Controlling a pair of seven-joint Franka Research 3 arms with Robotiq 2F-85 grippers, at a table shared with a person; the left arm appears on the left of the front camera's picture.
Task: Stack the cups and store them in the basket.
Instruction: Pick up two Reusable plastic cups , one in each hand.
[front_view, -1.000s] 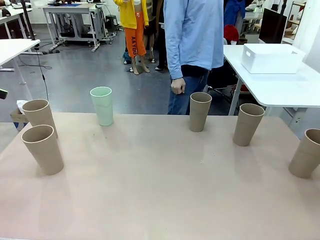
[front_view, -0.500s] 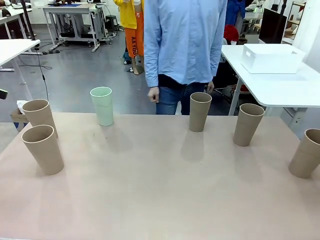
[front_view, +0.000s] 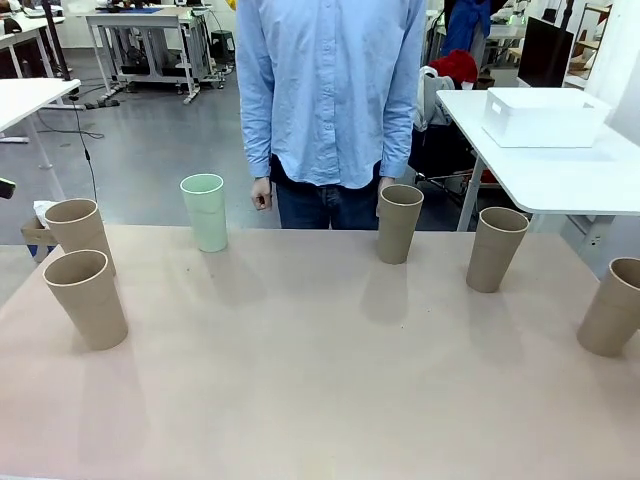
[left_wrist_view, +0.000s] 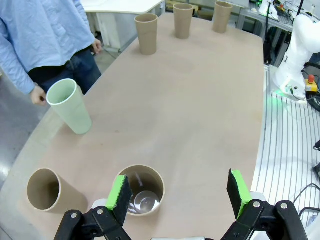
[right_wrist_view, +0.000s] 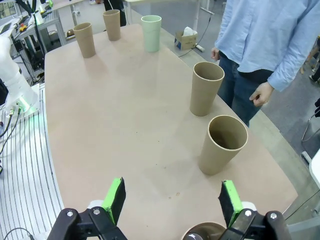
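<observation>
Several tall cups stand apart on the tan table (front_view: 300, 380): two brown cups (front_view: 87, 298) at the left, a mint green cup (front_view: 205, 211) at the back, and brown cups (front_view: 399, 222) toward the right. The white basket (front_view: 544, 116) sits on a separate white table at the back right. My left gripper (left_wrist_view: 178, 196) hangs open above the table, a brown cup (left_wrist_view: 142, 190) just under its left pad. My right gripper (right_wrist_view: 172, 200) is open too, with a brown cup (right_wrist_view: 223, 144) ahead and another cup's rim (right_wrist_view: 204, 232) at the bottom edge.
A person in a light blue shirt (front_view: 330, 90) stands at the far edge, hands (front_view: 262, 193) hanging down at the sides. The right arm's white base (left_wrist_view: 300, 50) stands beside the table in the left wrist view. The wide middle of the table lies bare between the cups.
The person has walked in from the right and now stands centred at the far edge, facing the table. The cups have not moved.
</observation>
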